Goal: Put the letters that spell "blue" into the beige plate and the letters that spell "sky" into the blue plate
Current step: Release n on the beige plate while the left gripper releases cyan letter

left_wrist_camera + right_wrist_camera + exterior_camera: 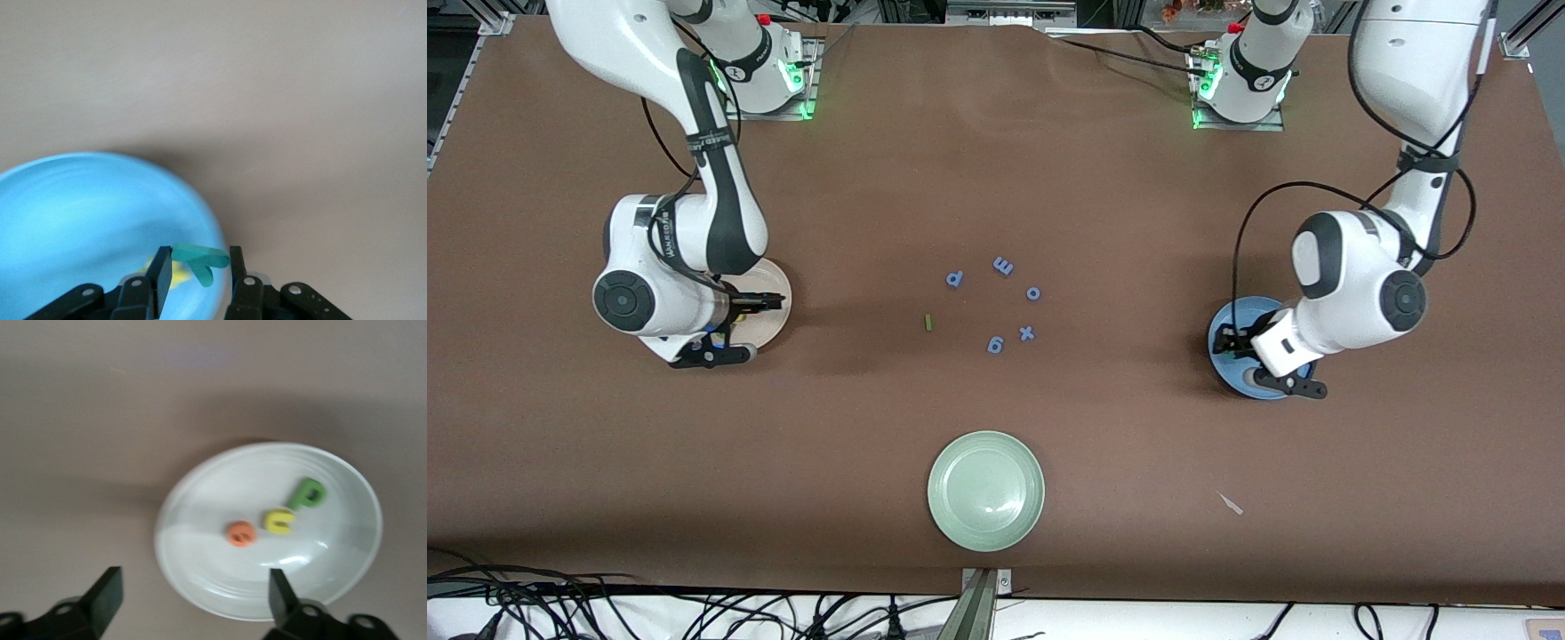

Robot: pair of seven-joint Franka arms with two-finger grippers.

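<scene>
My left gripper (1258, 363) hangs over the blue plate (1221, 327), shut on the teal-green y (200, 259) just above the plate's rim. A yellow letter (177, 275) lies in the blue plate (67, 200), partly hidden by a finger. My right gripper (740, 327) stands open and empty over the edge of the beige plate (776, 322). In the beige plate (220, 473) lie the orange e (241, 533), the yellow u (279, 521) and the green p (305, 493). The thin dark-green l (928, 323) lies on the table, beside the blue letters.
Several blue letters (996, 302) are scattered mid-table. A pale green plate (985, 490) sits nearer to the front camera. A small white scrap (1231, 504) lies toward the left arm's end of the table.
</scene>
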